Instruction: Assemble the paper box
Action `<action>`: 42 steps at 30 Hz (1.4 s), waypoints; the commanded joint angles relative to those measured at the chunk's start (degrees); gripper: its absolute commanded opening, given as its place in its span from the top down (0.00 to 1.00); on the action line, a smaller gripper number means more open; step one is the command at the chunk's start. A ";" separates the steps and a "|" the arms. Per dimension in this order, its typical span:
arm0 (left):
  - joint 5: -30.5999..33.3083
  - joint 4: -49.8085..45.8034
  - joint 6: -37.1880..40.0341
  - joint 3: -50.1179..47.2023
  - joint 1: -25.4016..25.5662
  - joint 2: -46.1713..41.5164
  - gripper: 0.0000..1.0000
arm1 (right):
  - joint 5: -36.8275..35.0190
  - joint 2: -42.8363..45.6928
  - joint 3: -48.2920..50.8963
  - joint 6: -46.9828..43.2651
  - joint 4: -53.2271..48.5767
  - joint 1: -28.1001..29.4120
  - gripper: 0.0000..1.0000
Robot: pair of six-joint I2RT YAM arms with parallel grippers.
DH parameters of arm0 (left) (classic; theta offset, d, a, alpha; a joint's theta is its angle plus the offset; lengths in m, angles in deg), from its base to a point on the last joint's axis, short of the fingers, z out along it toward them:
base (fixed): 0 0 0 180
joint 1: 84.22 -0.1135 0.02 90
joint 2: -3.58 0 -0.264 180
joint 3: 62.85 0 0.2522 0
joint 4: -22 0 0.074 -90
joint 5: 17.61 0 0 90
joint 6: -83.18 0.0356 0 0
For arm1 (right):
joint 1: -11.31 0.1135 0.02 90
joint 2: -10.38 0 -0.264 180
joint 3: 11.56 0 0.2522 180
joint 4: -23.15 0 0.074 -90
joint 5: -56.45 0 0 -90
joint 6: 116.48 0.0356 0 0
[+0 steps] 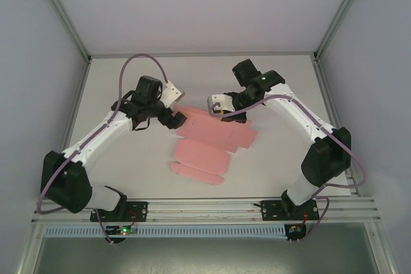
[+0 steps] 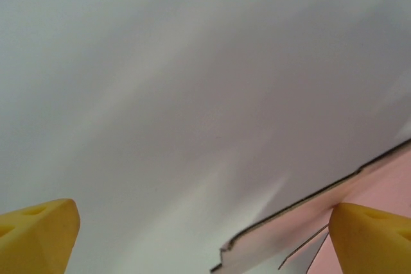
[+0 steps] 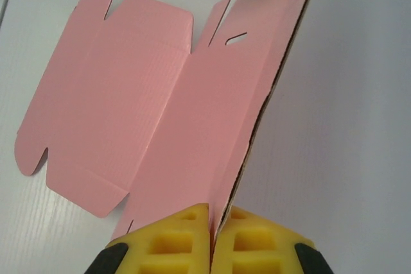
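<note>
pink thin card, the paper box (image 1: 215, 139) looks light, floppy (hold near a crease); right tool (image 3: 210, 235) clamped on its raised panel, left tool (image 2: 204, 232) apart.

No legible text or markings.

a white table (image 1: 128, 88) carries one unfolded pink paper box (image 1: 202, 152), a creased die-cut sheet lying mostly flat near its middle, one long edge lifted.
</note>
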State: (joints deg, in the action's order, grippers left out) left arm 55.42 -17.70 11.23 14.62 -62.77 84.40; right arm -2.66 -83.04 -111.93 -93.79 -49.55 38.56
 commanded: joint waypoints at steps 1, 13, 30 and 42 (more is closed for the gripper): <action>-8.90 2.59 -3.61 4.94 -1.49 3.99 0.06 | 6.46 2.44 0.12 -5.27 -5.22 1.24 1.00; -11.87 -0.53 -0.91 -0.07 -1.41 -6.82 0.06 | -0.40 2.53 1.66 0.87 -0.65 1.06 1.00; -18.63 -9.65 7.81 9.46 4.11 -3.46 0.39 | -2.74 -1.04 -1.66 6.15 0.83 1.36 1.00; -10.96 -8.24 5.77 8.27 7.64 -1.34 0.64 | -2.39 -1.63 -2.73 11.00 4.18 0.62 1.00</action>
State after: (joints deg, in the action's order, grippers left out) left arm 40.62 -24.36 17.00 22.81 -56.12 81.71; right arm -6.55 -84.92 -112.69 -84.17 -46.43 39.54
